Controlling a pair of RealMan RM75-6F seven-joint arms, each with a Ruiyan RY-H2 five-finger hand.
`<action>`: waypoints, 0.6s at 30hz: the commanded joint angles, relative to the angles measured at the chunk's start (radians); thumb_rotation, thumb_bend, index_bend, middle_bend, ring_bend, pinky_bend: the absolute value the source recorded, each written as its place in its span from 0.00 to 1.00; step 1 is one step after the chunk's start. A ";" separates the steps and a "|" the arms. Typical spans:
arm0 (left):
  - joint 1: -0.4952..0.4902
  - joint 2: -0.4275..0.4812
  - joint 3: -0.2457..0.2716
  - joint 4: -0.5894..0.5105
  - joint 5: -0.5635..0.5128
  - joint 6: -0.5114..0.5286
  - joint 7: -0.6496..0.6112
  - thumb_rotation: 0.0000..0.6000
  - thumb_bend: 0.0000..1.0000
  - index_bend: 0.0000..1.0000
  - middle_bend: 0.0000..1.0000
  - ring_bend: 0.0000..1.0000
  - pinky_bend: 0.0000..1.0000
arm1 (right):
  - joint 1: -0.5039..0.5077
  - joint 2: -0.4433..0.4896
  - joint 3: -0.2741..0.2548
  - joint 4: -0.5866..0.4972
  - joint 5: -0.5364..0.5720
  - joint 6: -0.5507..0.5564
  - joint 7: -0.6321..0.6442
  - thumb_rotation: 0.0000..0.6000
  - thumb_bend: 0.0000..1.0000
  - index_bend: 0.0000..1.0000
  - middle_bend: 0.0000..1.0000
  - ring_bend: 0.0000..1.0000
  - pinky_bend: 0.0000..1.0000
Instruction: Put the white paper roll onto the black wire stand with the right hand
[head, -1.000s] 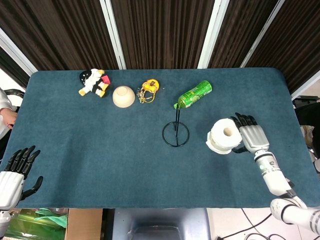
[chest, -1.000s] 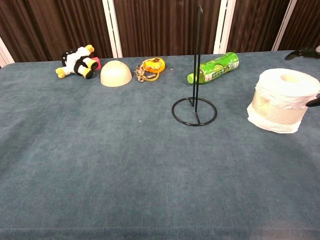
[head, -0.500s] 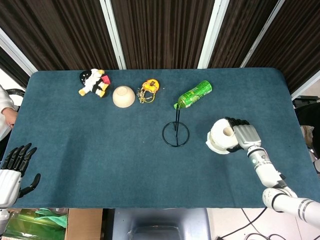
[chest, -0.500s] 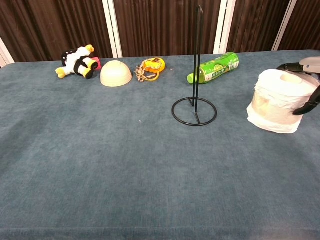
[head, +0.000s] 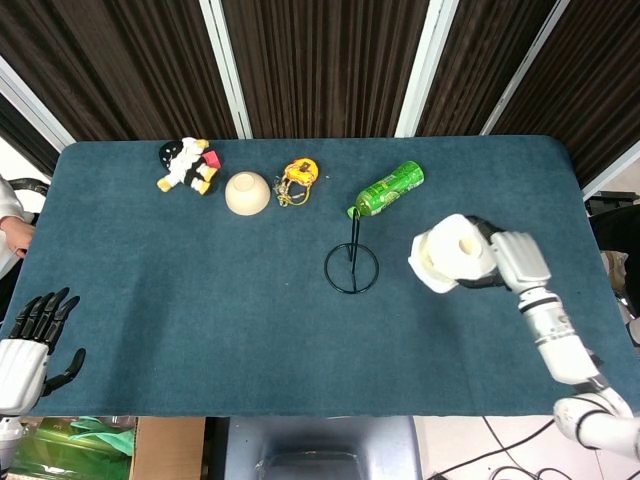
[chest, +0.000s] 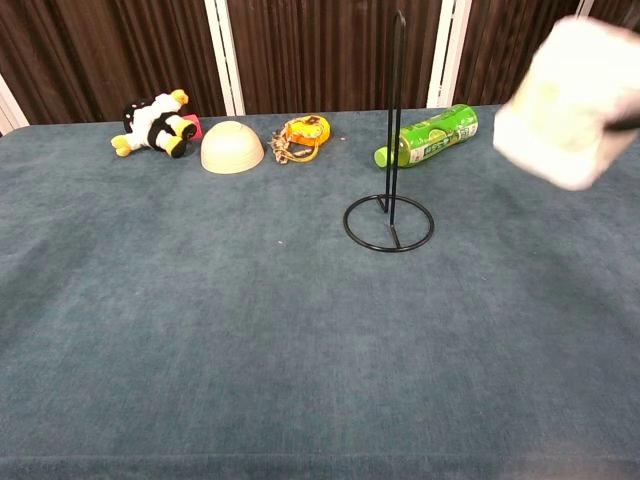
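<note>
My right hand (head: 508, 260) grips the white paper roll (head: 451, 252) from its right side and holds it off the table. The chest view shows the roll (chest: 573, 98) blurred and high at the right edge, clear of the cloth. The black wire stand (head: 352, 262) has a round base and an upright rod (chest: 395, 120) and stands left of the roll, apart from it. My left hand (head: 30, 340) hangs open at the table's near left corner, holding nothing.
A green bottle (head: 388, 188) lies on its side just behind the stand. Along the far side sit an orange toy (head: 297, 179), an upturned cream bowl (head: 247, 192) and a black-and-white plush (head: 186, 165). The blue cloth table (head: 200, 300) fills both views.
The right hand closed on the roll and lifted it off the table, up and slightly towards the far side. The left hand stayed put.
</note>
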 joint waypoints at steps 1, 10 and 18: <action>-0.002 -0.003 0.002 -0.006 -0.003 -0.009 0.015 1.00 0.42 0.00 0.00 0.00 0.10 | -0.038 0.138 0.071 -0.158 -0.053 0.089 0.075 1.00 0.22 0.75 0.69 0.71 0.62; -0.017 -0.009 0.000 -0.016 -0.003 -0.033 0.040 1.00 0.42 0.00 0.00 0.00 0.10 | 0.081 0.243 0.205 -0.405 0.113 0.034 -0.035 1.00 0.22 0.75 0.69 0.71 0.60; -0.019 -0.009 -0.003 -0.012 -0.027 -0.052 0.044 1.00 0.42 0.00 0.00 0.00 0.10 | 0.223 0.217 0.246 -0.480 0.348 0.063 -0.324 1.00 0.22 0.74 0.69 0.71 0.59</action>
